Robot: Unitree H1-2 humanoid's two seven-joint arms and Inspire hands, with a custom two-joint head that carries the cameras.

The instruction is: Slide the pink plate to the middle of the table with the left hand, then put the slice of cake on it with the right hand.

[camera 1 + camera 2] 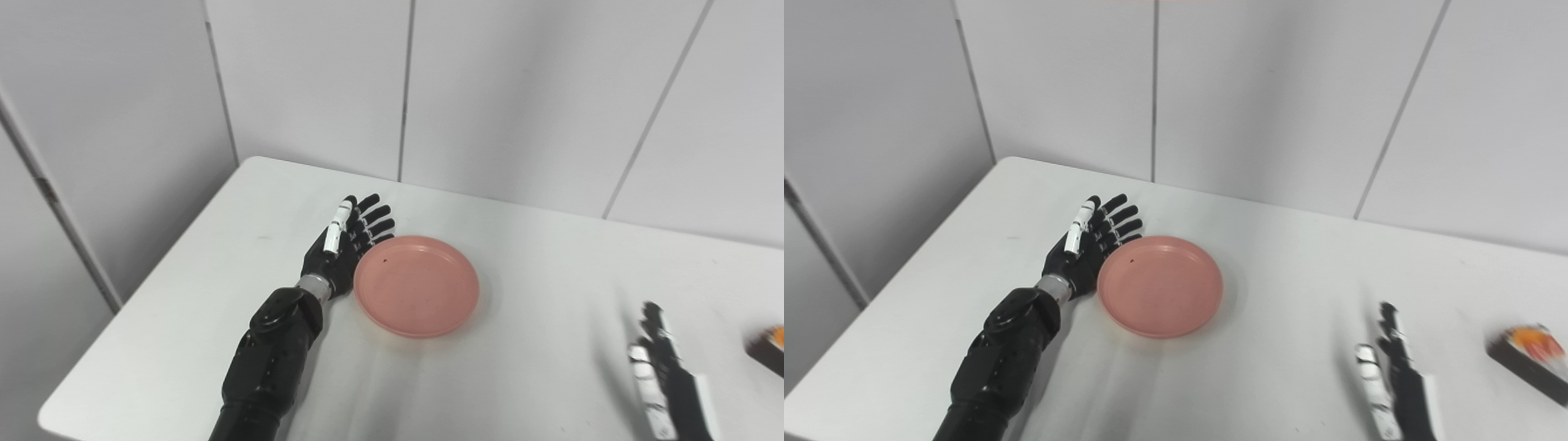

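- You have bare white table right of the pink plate; the far edge meets the wall.
- Your left hand, fingers spread and holding nothing, touches the plate's left rim.
- Your right hand is open, partly cut off below.
- The cake slice, blurred, lies near the right edge.

Empty pink plate, cake slice far right

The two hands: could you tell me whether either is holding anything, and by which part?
Nothing is held. The left hand is open, flat against the pink plate's left rim; the right hand is open, apart from the cake slice.
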